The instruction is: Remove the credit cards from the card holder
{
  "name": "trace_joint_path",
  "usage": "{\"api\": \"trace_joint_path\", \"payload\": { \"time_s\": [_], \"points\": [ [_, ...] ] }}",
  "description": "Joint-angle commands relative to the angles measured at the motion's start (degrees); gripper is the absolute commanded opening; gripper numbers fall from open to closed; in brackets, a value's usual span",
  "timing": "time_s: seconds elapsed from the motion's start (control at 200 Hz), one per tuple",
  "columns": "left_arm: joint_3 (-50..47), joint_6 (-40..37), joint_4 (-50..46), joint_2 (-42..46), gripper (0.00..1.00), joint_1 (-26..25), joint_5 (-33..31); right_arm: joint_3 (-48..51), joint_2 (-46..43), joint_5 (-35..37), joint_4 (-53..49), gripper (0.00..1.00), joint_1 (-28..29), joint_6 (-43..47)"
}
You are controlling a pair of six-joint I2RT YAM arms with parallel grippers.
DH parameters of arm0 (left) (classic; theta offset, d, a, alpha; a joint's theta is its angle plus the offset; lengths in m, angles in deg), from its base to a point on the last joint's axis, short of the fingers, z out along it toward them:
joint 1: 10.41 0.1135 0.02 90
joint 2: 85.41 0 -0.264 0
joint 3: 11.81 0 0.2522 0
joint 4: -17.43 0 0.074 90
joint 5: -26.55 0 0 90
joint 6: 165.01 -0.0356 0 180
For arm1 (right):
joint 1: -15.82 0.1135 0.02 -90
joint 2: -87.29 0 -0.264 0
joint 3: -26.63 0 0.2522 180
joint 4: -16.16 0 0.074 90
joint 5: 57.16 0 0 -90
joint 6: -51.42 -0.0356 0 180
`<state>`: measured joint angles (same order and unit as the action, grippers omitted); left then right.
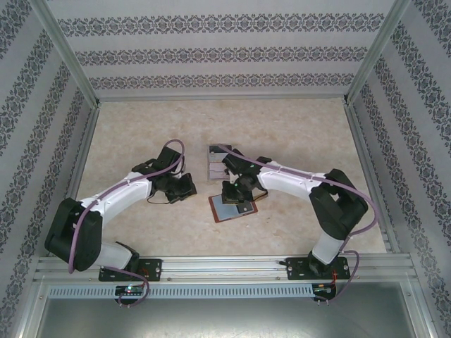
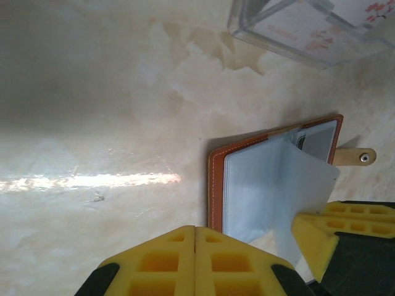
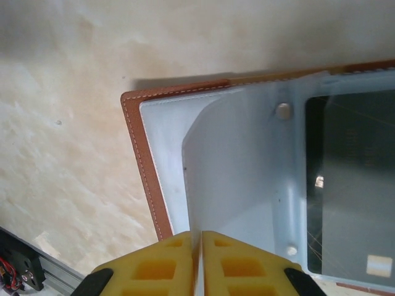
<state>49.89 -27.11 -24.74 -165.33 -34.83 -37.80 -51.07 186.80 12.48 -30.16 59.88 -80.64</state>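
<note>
Wallet [image 1: 227, 210] lies open at mid-table [image 1: 141, 134], at 4 o'clock of left gripper [image 2: 195, 234], just beside it. Left jaws are pressed together, nothing between them. Right gripper [image 3: 199, 237] sits right over the wallet, jaws pinched thin on a grey-blue inner leaf, its edge raised. Clear rack [image 1: 215, 163] stands near, at 12 o'clock of the wallet.
</note>
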Motion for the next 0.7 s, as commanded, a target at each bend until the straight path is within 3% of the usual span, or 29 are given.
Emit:
{"api": "trace_joint_path", "payload": {
  "time_s": [0.0, 0.385, 0.51, 0.695],
  "points": [
    [-1.1, -2.6, -3.0, 1.6, 0.06, 1.6, 1.2, -3.2, 2.9, 0.3, -0.7, 0.15, 2.0, -1.4],
    [-1.4, -4.9, -4.5, 2.5, 0.06, 4.5, 3.1, -14.5, 13.8, -4.2, 1.5, 0.19, 6.4, -3.9],
    [-0.6, -4.8, -4.3, 2.0, 0.07, 4.6, 3.9, -16.3, 15.0, -5.4, 1.7, 0.32, 6.5, -4.1],
    [1.2, -5.3, -4.1, 2.1, 0.07, 4.6, 4.7, -15.4, 13.0, -6.4, 2.5, 0.39, 5.9, -4.4]
  ]
}}
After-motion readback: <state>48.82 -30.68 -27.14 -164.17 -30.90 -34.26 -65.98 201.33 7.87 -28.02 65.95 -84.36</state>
